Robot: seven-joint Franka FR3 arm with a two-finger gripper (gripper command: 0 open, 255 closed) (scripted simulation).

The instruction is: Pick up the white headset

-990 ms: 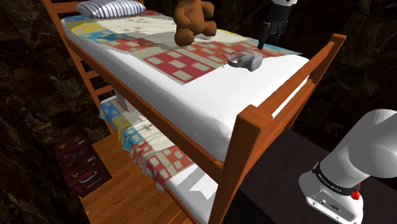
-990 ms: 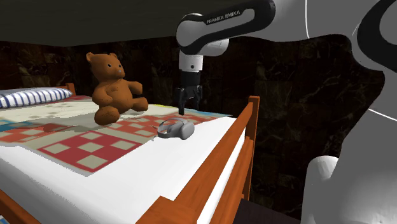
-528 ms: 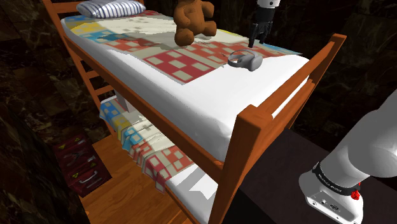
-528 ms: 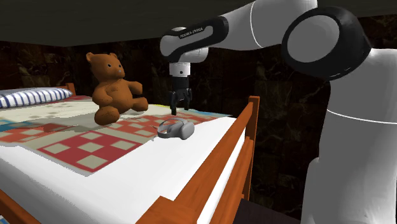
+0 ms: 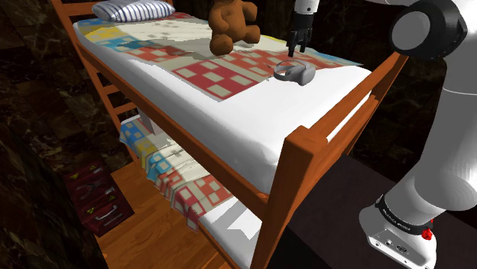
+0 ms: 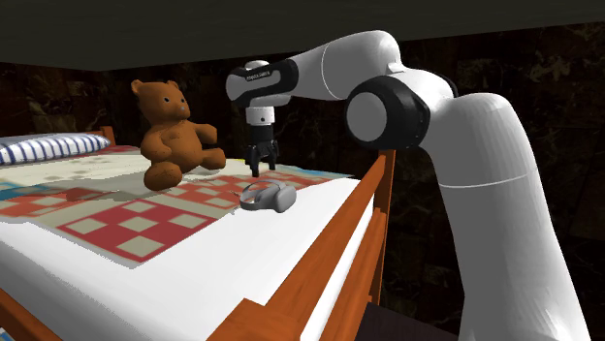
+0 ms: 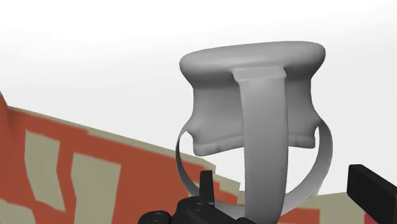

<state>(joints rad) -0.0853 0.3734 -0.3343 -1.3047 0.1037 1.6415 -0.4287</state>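
In the shoulder view a striped pillow point(image 5: 134, 9) is seen at the far left of the top bunk, and a brown bear point(image 5: 233, 24) is seated further right on the patchwork quilt point(image 5: 218, 76). Right of the bear the gripper point(image 5: 296, 50) is held pointing down, just above the headset point(image 5: 295, 72) and slightly behind it. The headset is rendered pale grey and lies on the white sheet point(image 5: 252, 122) at the quilt's edge, near the wooden foot rail point(image 5: 348, 103). The stand point(image 5: 397, 237) is seen at the lower right. In the wrist view the fingers point(image 7: 372, 191) are shown well apart, with the headset's strap point(image 7: 261, 146) between and beyond them and nothing touched, so the gripper is judged wide and empty. The step in hand is judged to be the approach: the gripper is lined up over the headset, but grasp height is not yet reached. For the next move a straight lowering is called for until the strap or the body behind it is straddled, after which the fingers are to be closed. Care is needed that the tips are not driven into the sheet and that the thin strap is not pushed aside.
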